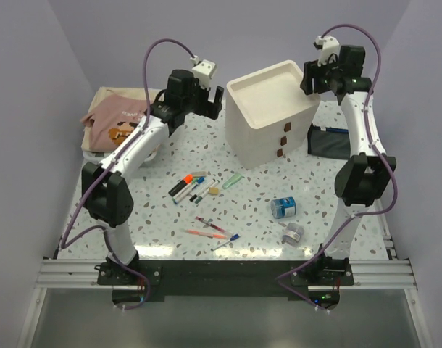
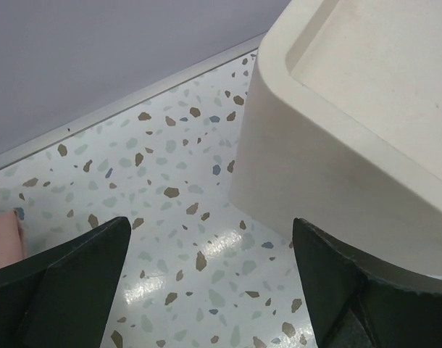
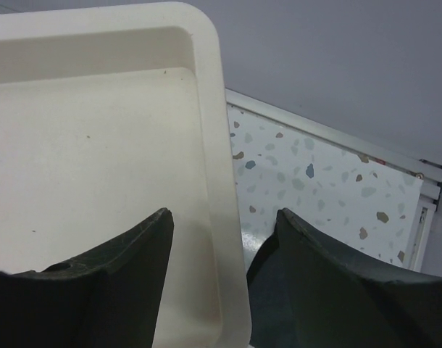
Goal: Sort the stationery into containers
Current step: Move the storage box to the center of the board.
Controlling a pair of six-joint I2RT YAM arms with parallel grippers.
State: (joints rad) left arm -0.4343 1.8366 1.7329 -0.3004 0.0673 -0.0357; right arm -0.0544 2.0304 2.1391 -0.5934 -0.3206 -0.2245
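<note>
2 arms: L fingers (image 2: 69, 283) wide over table (image 2: 170, 188), R fingers (image 3: 112, 290) narrower astride drawer unit (image 3: 221, 181) rim, contact unclear; pouch (image 1: 326, 143) part-hidden.

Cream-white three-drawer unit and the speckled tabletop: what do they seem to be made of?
Cream-white three-drawer unit: probably moulded plastic, satin; rounded corners and a smooth, seamless tray rim suggest it. Speckled tabletop: terrazzo-look, glossy; brown, grey and blue chips in white, with lamp glare in the left wrist view. Real stone or printed laminate, I cannot tell.
</note>
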